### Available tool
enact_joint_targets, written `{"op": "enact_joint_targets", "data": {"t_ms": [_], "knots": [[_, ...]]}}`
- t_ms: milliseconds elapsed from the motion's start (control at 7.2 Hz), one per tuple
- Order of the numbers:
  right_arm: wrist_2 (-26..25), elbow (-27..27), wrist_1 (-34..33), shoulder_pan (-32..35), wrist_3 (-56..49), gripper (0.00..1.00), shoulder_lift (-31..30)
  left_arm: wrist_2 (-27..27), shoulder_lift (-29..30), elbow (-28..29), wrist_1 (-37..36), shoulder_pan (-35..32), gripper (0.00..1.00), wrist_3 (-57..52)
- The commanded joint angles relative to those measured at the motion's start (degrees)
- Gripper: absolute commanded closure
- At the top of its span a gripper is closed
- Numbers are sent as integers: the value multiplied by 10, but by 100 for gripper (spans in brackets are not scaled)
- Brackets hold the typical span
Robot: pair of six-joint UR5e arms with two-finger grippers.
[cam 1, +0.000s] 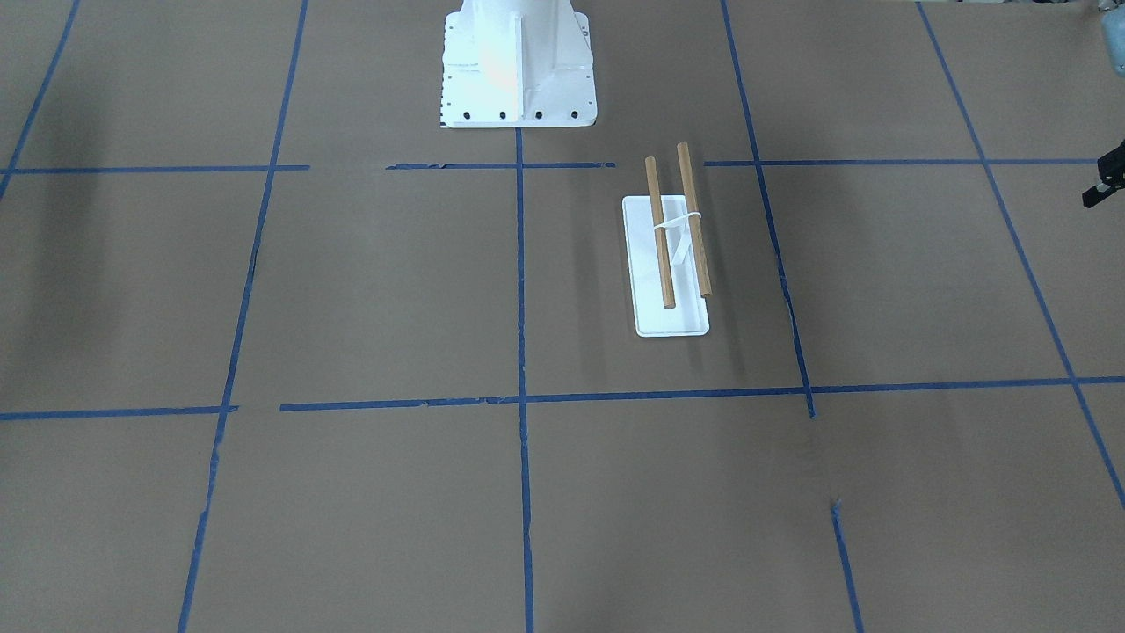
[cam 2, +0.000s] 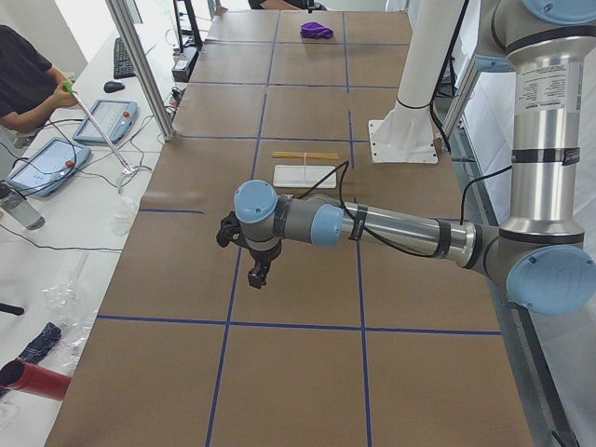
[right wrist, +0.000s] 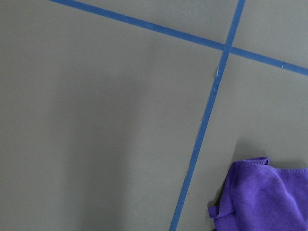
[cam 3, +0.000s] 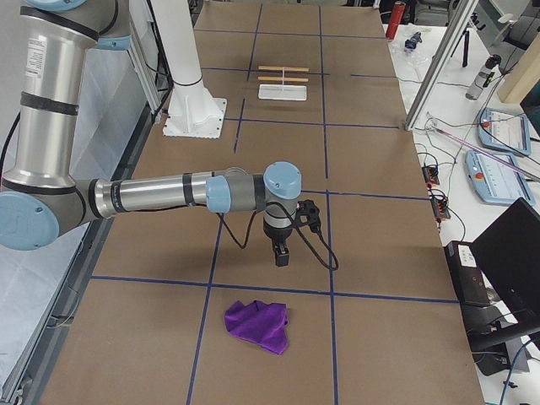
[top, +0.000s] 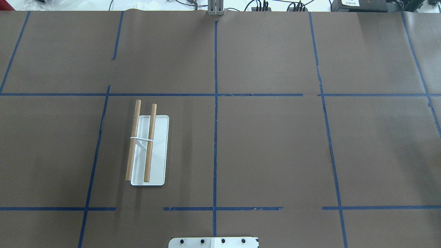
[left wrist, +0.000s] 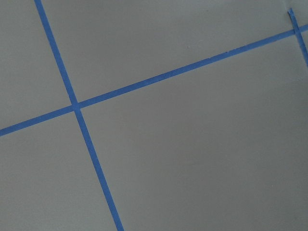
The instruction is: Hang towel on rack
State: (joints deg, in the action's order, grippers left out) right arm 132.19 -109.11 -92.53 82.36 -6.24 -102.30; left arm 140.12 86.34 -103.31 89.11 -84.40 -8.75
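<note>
The purple towel (cam 3: 257,325) lies crumpled on the brown table at the robot's right end; it also shows in the right wrist view (right wrist: 264,197) and far off in the left view (cam 2: 317,31). The rack (top: 148,144), a white base with two wooden dowel bars, stands bare on the robot's left half (cam 1: 672,255) (cam 2: 305,168) (cam 3: 283,80). My right gripper (cam 3: 283,258) points down above the table, a little short of the towel. My left gripper (cam 2: 257,277) hangs over the table's left end, well away from the rack. I cannot tell if either is open or shut.
The large white bolted pedestal (cam 1: 518,70) stands at the robot's side of the table (cam 3: 194,114). Blue tape lines grid the table. An operator (cam 2: 23,74) and tablets sit beyond the table's far side. A metal post (cam 2: 140,65) stands at that edge.
</note>
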Motion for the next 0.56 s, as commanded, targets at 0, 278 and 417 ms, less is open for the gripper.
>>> {"op": "enact_joint_targets", "data": {"t_ms": [0,278,417], "knots": [[2,7,-1,0,3,0,-16,-5,-10,-14,-9,-35,0,-48],[3,7,0,0,4,0,-18,-5,-15,-18,-9,-43,0,-70],[3,7,0,0,3,0,-19,-3,-15,-25,-9,-44,0,-69]]}}
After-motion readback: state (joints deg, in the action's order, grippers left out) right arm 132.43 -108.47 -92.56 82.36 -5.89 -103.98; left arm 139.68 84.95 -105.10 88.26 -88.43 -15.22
